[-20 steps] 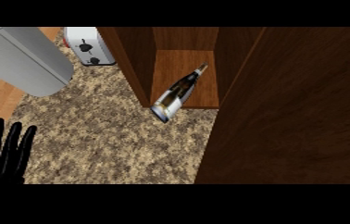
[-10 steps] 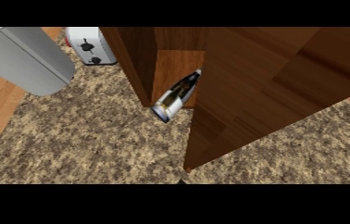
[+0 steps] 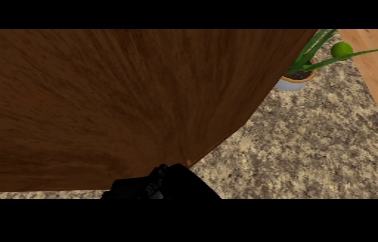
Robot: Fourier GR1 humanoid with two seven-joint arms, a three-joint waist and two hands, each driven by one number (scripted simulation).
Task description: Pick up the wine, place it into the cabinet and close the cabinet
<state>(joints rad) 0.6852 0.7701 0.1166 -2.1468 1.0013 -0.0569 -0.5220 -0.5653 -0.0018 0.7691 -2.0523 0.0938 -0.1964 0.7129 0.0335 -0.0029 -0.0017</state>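
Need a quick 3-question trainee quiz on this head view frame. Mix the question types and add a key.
1. True or false: the wine bottle is visible in the head view.
2. What stands on the counter at the upper right? A) a toaster B) a potted plant C) a plate
3. Fill in: a wooden panel fills most of the view, and the black hand shows at the view's ____ edge.

Key: 1 false; 2 B; 3 lower.
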